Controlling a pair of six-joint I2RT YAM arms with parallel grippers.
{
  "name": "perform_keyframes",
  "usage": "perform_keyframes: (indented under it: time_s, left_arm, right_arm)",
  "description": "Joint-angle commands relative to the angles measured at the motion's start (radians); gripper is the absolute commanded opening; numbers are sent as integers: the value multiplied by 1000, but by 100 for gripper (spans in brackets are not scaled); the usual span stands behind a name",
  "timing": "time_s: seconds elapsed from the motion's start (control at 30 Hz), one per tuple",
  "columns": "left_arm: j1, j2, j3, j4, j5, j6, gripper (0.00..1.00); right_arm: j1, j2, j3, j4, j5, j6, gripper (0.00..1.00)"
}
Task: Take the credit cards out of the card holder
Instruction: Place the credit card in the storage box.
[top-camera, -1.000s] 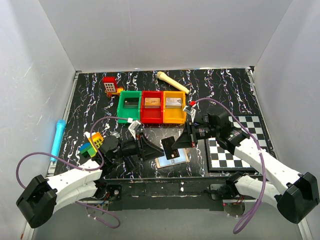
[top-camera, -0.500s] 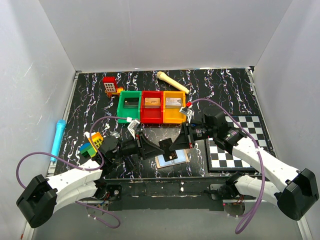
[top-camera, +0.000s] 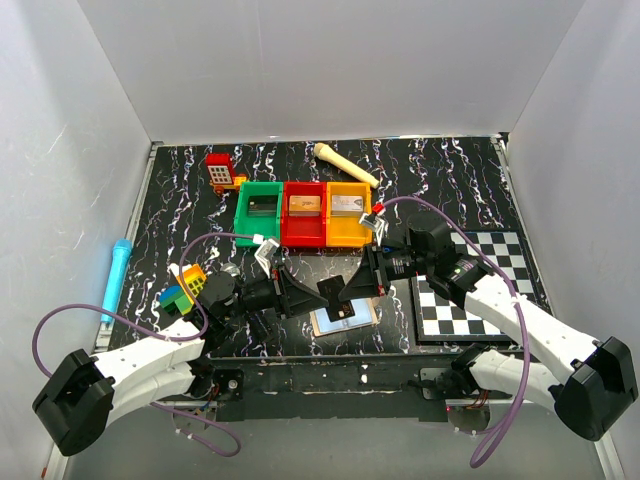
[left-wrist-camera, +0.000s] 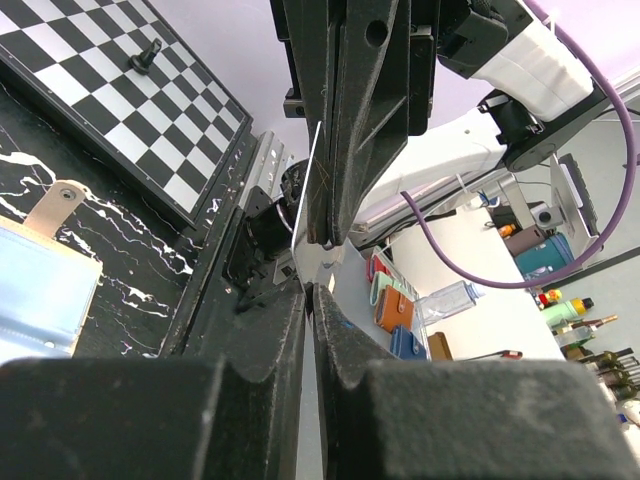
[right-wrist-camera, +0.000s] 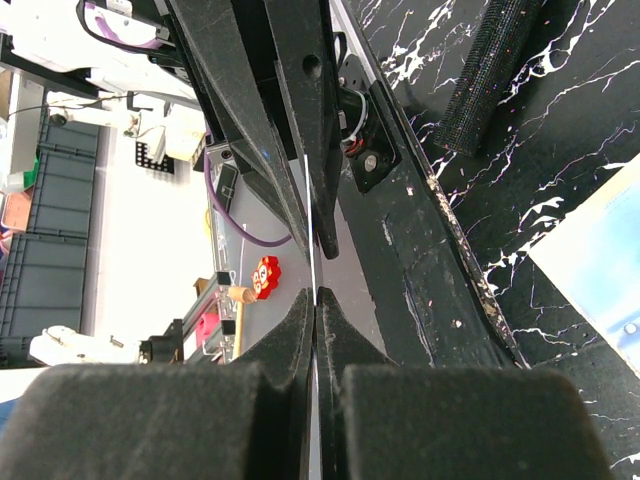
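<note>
A black tabletop (top-camera: 450, 170) veined with white is boxed in by plain white panels, evenly lit: a back wall (top-camera: 330, 70) rising from its far edge, a left wall (top-camera: 60, 180) and a right wall (top-camera: 590, 150) along its sides. A pale grey surface (top-camera: 330, 455) lies below the tabletop's near edge. Beyond that edge, the wrist views show a white worktop (left-wrist-camera: 480, 320) with bottles (left-wrist-camera: 578, 308) and small coloured cases (left-wrist-camera: 392, 305), and stacked dark grey crates (right-wrist-camera: 40, 260).
</note>
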Motion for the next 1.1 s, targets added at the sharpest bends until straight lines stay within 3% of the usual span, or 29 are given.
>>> perform_keyframes:
  time_s: [0.0, 0.17, 0.23, 0.37, 0.53, 0.67, 0.8, 0.87, 0.97, 1.07]
  left_arm:
    - [-2, -5, 6, 22, -6, 5, 4]
    - [-2, -5, 6, 27, -3, 7, 0]
    - [-3, -9, 3, 30, -4, 7, 0]
    - [-2, -18, -6, 41, -9, 4, 0]
    - [-2, -78, -21, 19, -56, 8, 0]
    - [34, -193, 7, -175, -159, 56, 0]
    - [129, -336, 124, -543, -439, 119, 0]
    - [201, -345, 181, -643, -545, 103, 0]
    - [316, -287, 224, -665, -557, 12, 0]
    - [386, -207, 218, -564, -547, -90, 0]
  right_arm:
    - [8, -1, 49, 39, -11, 0, 1]
    - [8, -10, 48, 38, -3, -2, 1]
    - [8, -13, 46, 42, -1, 1, 9]
    - [6, -24, 45, 47, 0, 11, 37]
    - [-34, -56, 95, -54, 8, -40, 52]
    - [-152, -139, 164, -216, 37, -115, 56]
    - [-181, -251, 232, -410, 248, -218, 58]
    - [-181, -309, 202, -425, 337, -204, 59]
    - [-181, -386, 125, -400, 410, -164, 59]
    - [-181, -444, 70, -389, 447, -143, 57]
